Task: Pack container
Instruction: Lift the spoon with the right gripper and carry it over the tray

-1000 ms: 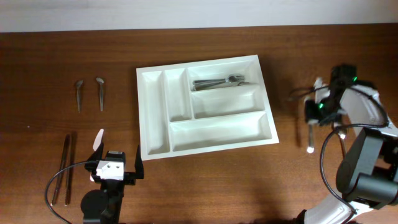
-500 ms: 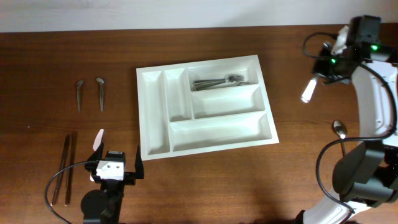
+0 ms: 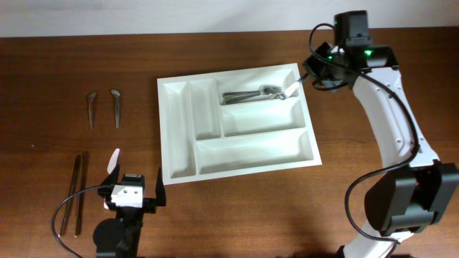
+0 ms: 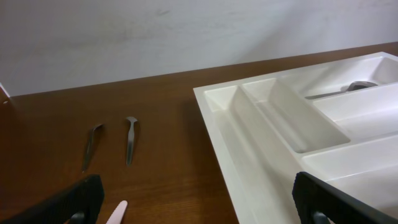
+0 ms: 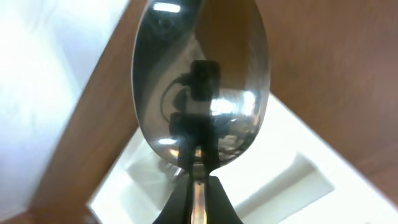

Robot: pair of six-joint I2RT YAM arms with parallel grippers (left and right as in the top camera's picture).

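The container (image 3: 176,136) is a large white cutlery tray at the middle of the table, with several forks (image 3: 251,94) in its top long compartment. My right gripper (image 3: 313,74) is shut on a metal spoon (image 3: 294,86) and holds it over the tray's top right corner. In the right wrist view the spoon's bowl (image 5: 199,81) fills the frame above the shut fingers (image 5: 198,202), with the tray (image 5: 298,186) below. My left gripper (image 3: 136,192) is open and empty near the front edge, left of the tray (image 4: 249,143); its fingers (image 4: 199,211) frame bare wood.
Two small spoons (image 3: 92,107) (image 3: 115,106) lie at the far left and also show in the left wrist view (image 4: 129,137). Two long dark utensils (image 3: 76,193) lie at the front left. A pink utensil (image 3: 112,161) lies beside my left gripper.
My right arm has lifted the spoon from the table's right side and swung it up and left to the tray's top right corner. The left arm has not moved.
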